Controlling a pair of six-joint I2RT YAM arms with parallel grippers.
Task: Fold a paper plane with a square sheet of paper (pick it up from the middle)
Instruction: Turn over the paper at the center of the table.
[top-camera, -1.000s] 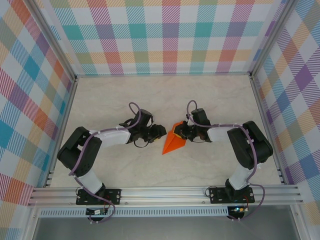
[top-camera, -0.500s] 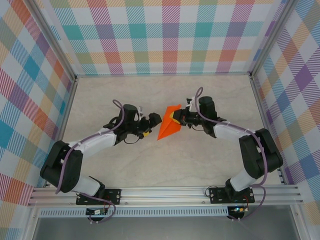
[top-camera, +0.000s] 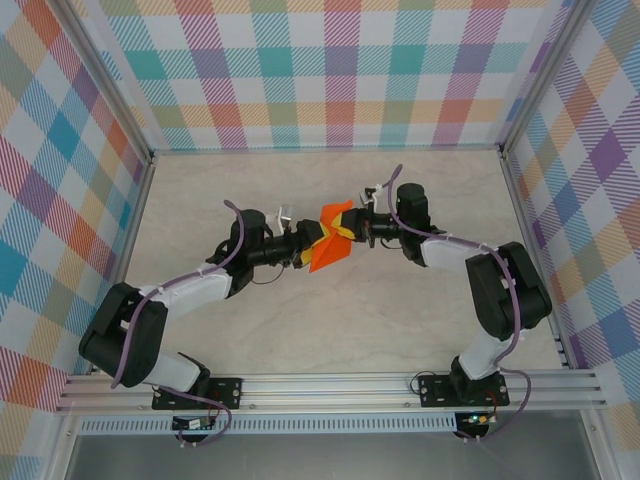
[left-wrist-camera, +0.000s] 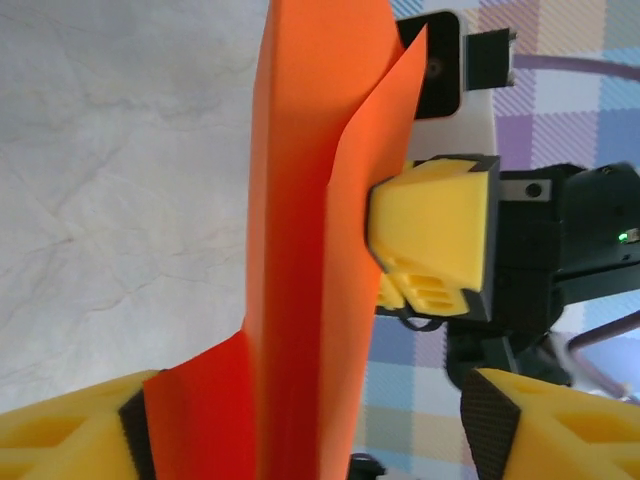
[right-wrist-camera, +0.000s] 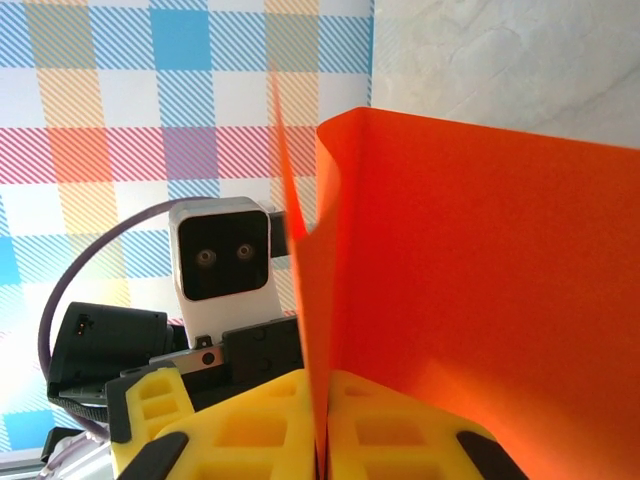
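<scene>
1. Holds the thin, bright orange folded sheet of paper (top-camera: 328, 240) upright over the pale marbled counter (top-camera: 400, 320), farther back than a second ago.
2. Keeps it pinched tight in the right end effector (top-camera: 352, 230).
3. Brings the left end effector (top-camera: 303, 252) in from apart, so it now straddles the sheet with its jaws parted and nothing gripped.
4. Probably sets up a two-handed crease.

Over the table (top-camera: 300, 335), the paper (top-camera: 330, 243) sits between left hand (top-camera: 303, 252) and right hand (top-camera: 351, 229).
</scene>
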